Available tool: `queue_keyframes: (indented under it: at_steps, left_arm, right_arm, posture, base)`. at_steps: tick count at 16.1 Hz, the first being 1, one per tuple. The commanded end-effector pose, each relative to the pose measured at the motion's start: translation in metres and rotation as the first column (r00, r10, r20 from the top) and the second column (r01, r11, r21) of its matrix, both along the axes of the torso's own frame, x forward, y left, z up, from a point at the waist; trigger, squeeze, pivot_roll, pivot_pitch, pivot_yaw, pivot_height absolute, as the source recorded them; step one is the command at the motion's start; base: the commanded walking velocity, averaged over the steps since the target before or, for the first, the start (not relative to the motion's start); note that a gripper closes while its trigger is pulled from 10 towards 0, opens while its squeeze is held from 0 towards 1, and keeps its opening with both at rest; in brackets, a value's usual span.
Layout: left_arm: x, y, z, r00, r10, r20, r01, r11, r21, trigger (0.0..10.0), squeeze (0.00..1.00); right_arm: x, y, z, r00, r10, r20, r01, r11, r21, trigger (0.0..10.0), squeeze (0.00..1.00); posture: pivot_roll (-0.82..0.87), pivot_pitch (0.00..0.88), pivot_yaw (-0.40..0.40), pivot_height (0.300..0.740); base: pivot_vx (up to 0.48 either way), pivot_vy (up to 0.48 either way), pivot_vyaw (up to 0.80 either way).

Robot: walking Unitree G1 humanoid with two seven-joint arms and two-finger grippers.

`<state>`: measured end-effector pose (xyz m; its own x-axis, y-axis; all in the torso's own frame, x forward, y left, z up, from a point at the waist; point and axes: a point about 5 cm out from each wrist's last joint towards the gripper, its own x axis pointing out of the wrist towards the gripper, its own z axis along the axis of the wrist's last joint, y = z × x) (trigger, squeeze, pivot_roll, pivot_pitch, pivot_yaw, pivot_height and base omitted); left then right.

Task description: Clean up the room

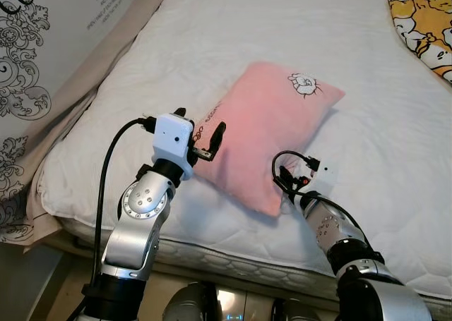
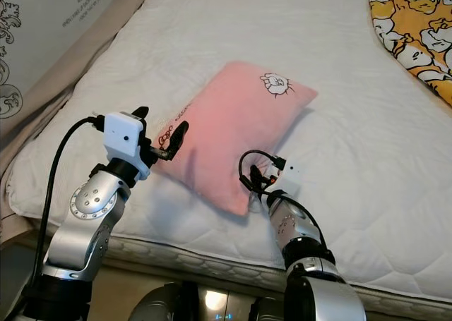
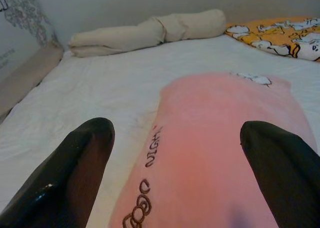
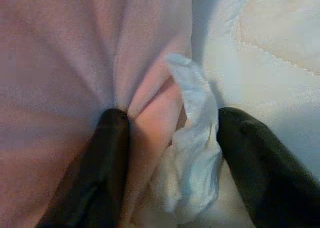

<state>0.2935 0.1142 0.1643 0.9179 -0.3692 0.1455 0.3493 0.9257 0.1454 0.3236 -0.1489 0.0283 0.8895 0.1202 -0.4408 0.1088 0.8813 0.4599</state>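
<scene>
Lower frame of the head views: two silver arms rise from the bottom edge, both reaching onto the white mattress point(image 1: 381, 123).

Right gripper point(image 4: 172, 153), lower centre-right of the head view, is at the near bottom corner of the pink pillow point(image 1: 272, 134). In its wrist view the two black fingers point(image 4: 107, 153) straddle a bunched fold of pink fabric and a crumpled white label or tag point(image 4: 195, 153); one finger presses into the pink cloth, the other sits just beside the white bit. Jaws part-closed around the corner; whether the pinch is firm I cannot tell.

Left gripper point(image 1: 201, 134), centre-left, hovers at the pillow's left long edge, fingers spread wide, nothing between them. Its wrist view looks straight along the pillow, embroidered lettering point(image 3: 150, 188) between the fingertips.

Pillow lies mid-bed, long axis diagonal: lower centre to upper right of frame, cartoon patch point(image 1: 305, 83) at the far end. A yellow printed blanket point(image 1: 424, 25) sits in the upper right corner.

Judgement: right arm is nearer and already on the corner; left is aligned lengthwise and needs to come down onto the edge.
</scene>
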Motion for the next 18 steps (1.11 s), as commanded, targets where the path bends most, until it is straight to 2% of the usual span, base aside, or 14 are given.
queue_keyframes:
  at_steps: [1,4,5,6,9,11,12,16,17,18]
  left_arm:
    - [-0.001,-0.001,-0.004,1.000,-0.013,-0.004,0.013,1.000,0.013,10.0,0.00]
    - [0.000,-0.003,-0.004,1.000,-0.019,-0.001,0.019,1.000,0.014,10.0,0.00]
    - [0.001,-0.003,-0.004,1.000,-0.019,0.000,0.019,1.000,0.014,10.0,0.00]
    - [0.002,-0.003,-0.004,1.000,-0.018,0.002,0.018,1.000,0.015,10.0,0.00]
    - [0.003,-0.006,-0.005,1.000,-0.019,0.007,0.019,1.000,0.010,10.0,0.00]
    - [0.003,-0.007,-0.005,1.000,-0.020,0.010,0.020,1.000,0.007,10.0,0.00]
    - [0.003,-0.007,-0.005,1.000,-0.020,0.011,0.020,1.000,0.006,10.0,0.00]
    - [0.004,-0.009,-0.005,1.000,-0.020,0.016,0.020,1.000,0.001,10.0,0.00]
    - [0.005,-0.009,-0.005,1.000,-0.019,0.016,0.019,1.000,-0.001,10.0,0.00]
    - [0.005,-0.009,-0.005,1.000,-0.018,0.016,0.018,1.000,-0.002,10.0,0.00]
  right_arm:
    - [-0.019,-0.001,-0.023,0.994,-0.006,-0.109,-0.001,0.998,-0.066,0.0,0.00]
    - [-0.016,-0.006,-0.015,0.999,-0.008,-0.034,0.002,0.986,-0.168,0.0,0.00]
    - [-0.015,-0.007,-0.009,1.000,-0.004,0.023,0.009,0.972,-0.234,0.0,0.00]
    - [-0.015,-0.007,0.000,0.993,0.018,0.113,0.021,0.941,-0.338,0.0,0.00]
    - [-0.017,-0.014,0.020,0.955,0.059,0.290,0.111,0.837,-0.535,0.0,0.00]
    - [-0.015,-0.017,0.034,0.922,0.071,0.380,0.176,0.799,-0.575,0.0,0.00]
    - [-0.014,-0.017,0.041,0.909,0.078,0.408,0.191,0.794,-0.578,0.0,0.00]
    - [-0.012,-0.015,0.046,0.896,0.070,0.439,0.212,0.800,-0.561,0.0,0.00]
    - [-0.012,-0.007,0.041,0.910,0.069,0.409,0.152,0.862,-0.483,0.0,0.00]
    - [-0.014,0.011,0.037,0.921,0.098,0.376,0.038,0.940,-0.338,4.0,0.00]
  posture:
    - [0.08,0.143,0.051,0.740]
    - [0.08,0.133,0.044,0.740]
    - [0.07,0.129,0.041,0.740]
    - [0.07,0.123,0.035,0.740]
    - [0.07,0.111,0.027,0.740]
    - [0.06,0.108,0.025,0.740]
    - [0.06,0.106,0.024,0.740]
    - [0.06,0.108,0.021,0.740]
    - [0.05,0.112,0.021,0.740]
    - [0.06,0.115,0.022,0.740]
  base:
    - [0.000,0.000,0.00]
    - [0.000,0.000,0.00]
    - [0.000,0.000,0.00]
    - [0.000,0.000,0.00]
    - [0.000,0.000,0.00]
    - [0.000,0.000,0.00]
    - [0.000,0.000,0.00]
    - [0.000,0.000,0.00]
    - [0.000,0.000,0.00]
    - [0.000,0.000,0.00]
